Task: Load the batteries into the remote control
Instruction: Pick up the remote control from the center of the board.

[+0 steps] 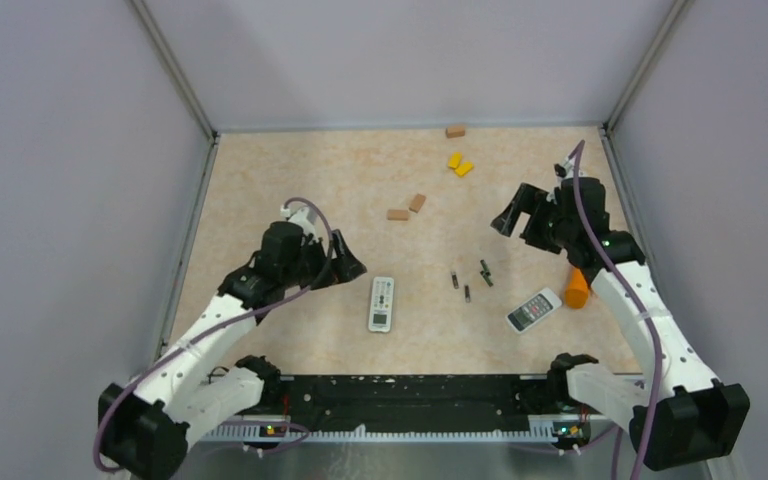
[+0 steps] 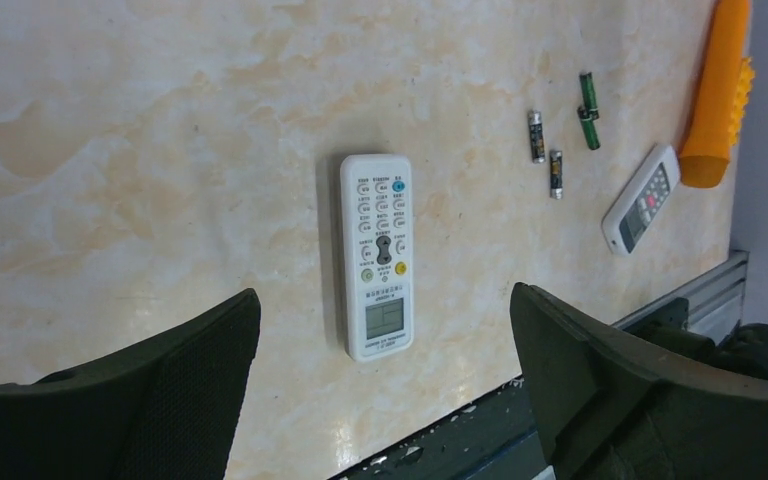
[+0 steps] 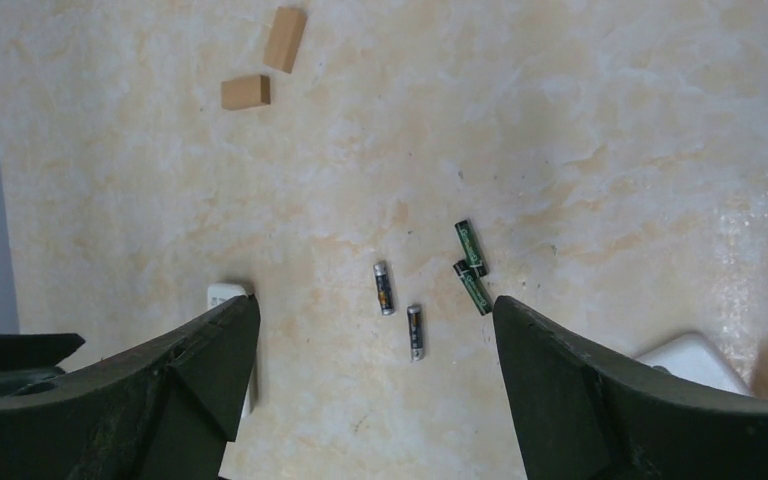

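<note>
Lying buttons up nearest the arm bases, the white remote is showing its keypad, so its battery bay is presumably facing the table and will need turning over. Well to its right, a second remote is resting, also keypad up. Just left of the white remote and slightly beyond, the left gripper is hovering, jaws spread wide with nothing between them, its camera framing that remote squarely, probably lining up a pick. Right of the remote and a touch farther, four batteries are lying loose, two touching at their ends, none loaded yet. Farther right and back, the right gripper is hanging spread and empty, looking down on them. Far behind the remote, brown blocks are sitting idle.
</note>
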### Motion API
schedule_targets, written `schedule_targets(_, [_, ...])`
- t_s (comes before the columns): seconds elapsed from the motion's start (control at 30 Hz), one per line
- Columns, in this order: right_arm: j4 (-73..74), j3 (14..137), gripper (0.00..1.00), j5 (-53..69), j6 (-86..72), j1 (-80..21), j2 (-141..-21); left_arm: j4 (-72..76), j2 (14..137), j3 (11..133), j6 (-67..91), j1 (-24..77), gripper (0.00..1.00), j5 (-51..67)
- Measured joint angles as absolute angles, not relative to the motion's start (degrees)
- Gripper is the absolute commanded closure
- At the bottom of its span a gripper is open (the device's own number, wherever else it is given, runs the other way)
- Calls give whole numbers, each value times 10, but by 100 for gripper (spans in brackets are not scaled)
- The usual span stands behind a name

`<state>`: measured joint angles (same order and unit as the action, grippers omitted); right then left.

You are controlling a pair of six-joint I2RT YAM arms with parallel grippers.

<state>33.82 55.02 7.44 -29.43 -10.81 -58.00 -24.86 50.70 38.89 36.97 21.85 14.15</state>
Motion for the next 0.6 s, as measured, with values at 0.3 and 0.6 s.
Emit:
schedule_targets(0.3, [326,535,13,95,-307,-108,-625,-227,725,431,420,410,17,-34])
schedule_targets(0.6, [326,517,13,102,-300,-107,-627,-228,846,498,456,510,13,-122])
